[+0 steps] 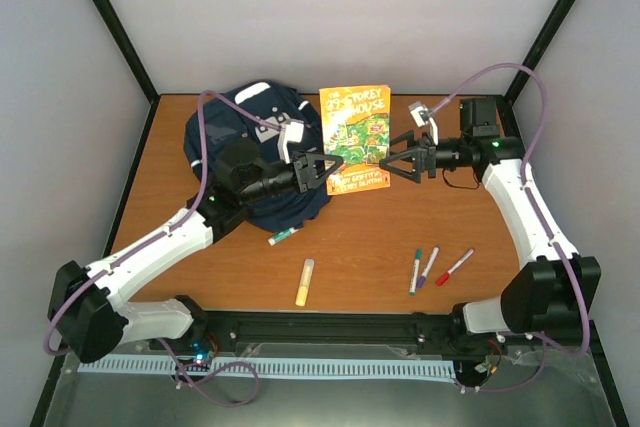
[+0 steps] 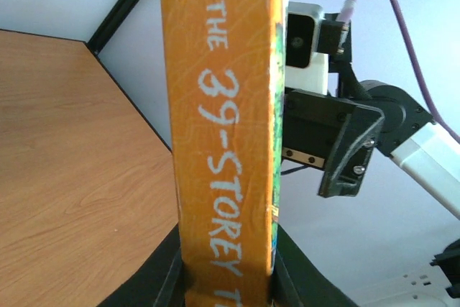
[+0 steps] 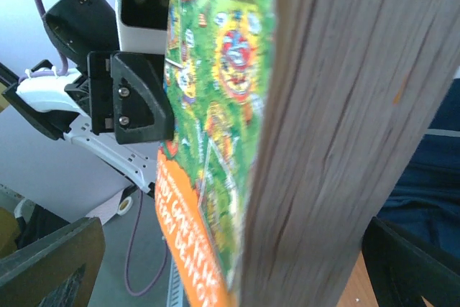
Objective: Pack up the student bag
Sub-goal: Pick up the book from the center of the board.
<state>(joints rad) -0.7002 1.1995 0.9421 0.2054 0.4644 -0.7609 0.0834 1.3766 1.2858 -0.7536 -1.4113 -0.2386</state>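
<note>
Starting from the student bag [image 1: 240, 112]: it lies at the upper left of centre in the top view, on the table [image 1: 400, 237], partly under the left arm. The step, as I judge it, is getting the book [image 1: 355, 132] into that bag.

The book is lifted just right of the bag. The left gripper [image 1: 322, 172] is clamped narrowly on its orange spine. The right gripper [image 1: 392, 162] stands fully spread, its fingers on either side of the page edge without pinching it.

Close the right one on the pages before you let the left one go, or the book will swing. Then free the left arm to hold the bag's mouth wide. You cannot tell from these views where the opening is or whether it is unzipped, so find it first. Feed the book in spine first and flat to the bag's back wall.

The loose pens at the lower right [image 1: 428, 267], the green one near the bag [image 1: 283, 237] and the yellow stick [image 1: 304, 282] are well apart from the book and can wait.

The bag is navy blue cloth with white patches, slumped in a rounded heap, and is the largest thing on the table.
</note>
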